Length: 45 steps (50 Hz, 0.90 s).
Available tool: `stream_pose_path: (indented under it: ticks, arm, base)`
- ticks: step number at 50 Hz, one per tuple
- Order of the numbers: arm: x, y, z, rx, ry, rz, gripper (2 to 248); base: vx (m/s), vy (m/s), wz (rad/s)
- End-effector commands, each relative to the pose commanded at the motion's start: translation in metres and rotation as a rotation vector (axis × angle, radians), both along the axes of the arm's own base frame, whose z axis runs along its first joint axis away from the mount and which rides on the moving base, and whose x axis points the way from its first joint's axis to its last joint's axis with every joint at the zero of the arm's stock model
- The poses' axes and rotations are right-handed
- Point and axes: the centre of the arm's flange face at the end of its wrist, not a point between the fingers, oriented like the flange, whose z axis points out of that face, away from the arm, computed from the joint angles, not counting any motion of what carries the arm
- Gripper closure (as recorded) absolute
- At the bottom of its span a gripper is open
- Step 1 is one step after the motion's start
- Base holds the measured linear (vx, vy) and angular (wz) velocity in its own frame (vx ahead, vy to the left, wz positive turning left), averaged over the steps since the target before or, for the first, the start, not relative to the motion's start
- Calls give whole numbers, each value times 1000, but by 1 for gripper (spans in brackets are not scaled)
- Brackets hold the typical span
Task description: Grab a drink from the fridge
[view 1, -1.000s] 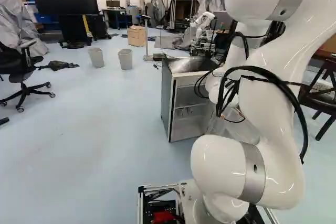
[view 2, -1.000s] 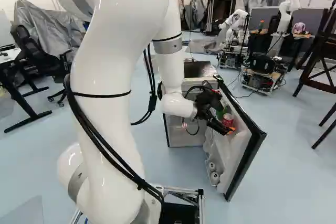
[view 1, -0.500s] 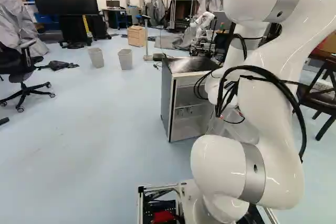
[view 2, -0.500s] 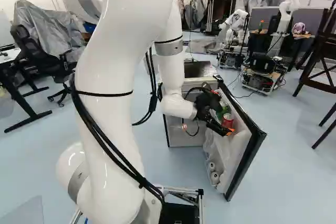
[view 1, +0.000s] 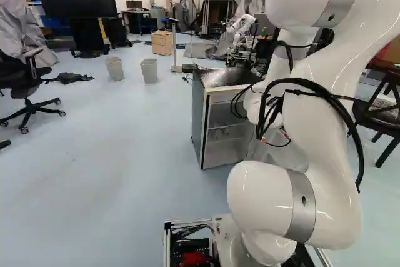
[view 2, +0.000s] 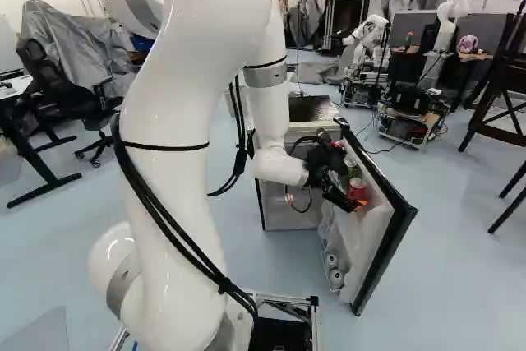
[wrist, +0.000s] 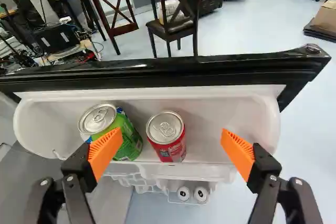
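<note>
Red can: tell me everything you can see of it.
The red can has a printed side and a plain silvery lid with a pull tab; it looks like metal, with no dent showing. It stands upright in the white bin of the open fridge door, beside the green can; whether the two touch is unclear. The open gripper has a finger either side, clear of it.

1. Between the hand's (view 2: pixel 354 203) fingers: red can (wrist: pixel 169 141), smooth, its lid shiny metal; partly behind the left one: green can (wrist: pixel 112 123), likewise.
2. Around both: door shelf (wrist: pixel 210 121), smooth white plastic.
3. Ahead: door edge (wrist: pixel 157 75), glossy black.
4. On the hand: pads (wrist: pixel 105 151), matt, ridged.
</note>
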Motion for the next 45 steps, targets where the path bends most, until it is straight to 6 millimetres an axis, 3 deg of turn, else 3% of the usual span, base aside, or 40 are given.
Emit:
stream_pose_path:
  ticks: [3, 4, 9, 10, 14, 15, 19, 20, 24, 25, 45]
  arm:
    - [0, 0, 0, 0, 0, 0, 3]
    - [0, 0, 0, 0, 0, 0, 20]
    - [0, 0, 0, 0, 0, 0, 20]
    - [0, 0, 0, 0, 0, 0, 57]
    - [0, 0, 0, 0, 0, 0, 57]
    - [0, 0, 0, 0, 0, 0, 96]
    - [0, 0, 0, 0, 0, 0, 96]
    - [0, 0, 0, 0, 0, 0, 133]
    - [0, 0, 0, 0, 0, 0, 133]
    - [0, 0, 0, 0, 0, 0, 158]
    - [-1, 1, 6, -4, -10, 1, 160]
  base:
    - [0, 0, 0]
    - [0, 0, 0]
    - [0, 0, 0]
    - [0, 0, 0]
    - [0, 0, 0]
    - [0, 0, 0]
    - [0, 0, 0]
    - [0, 0, 0]
    - [0, 0, 0]
    - [0, 0, 0]
    - [0, 0, 0]
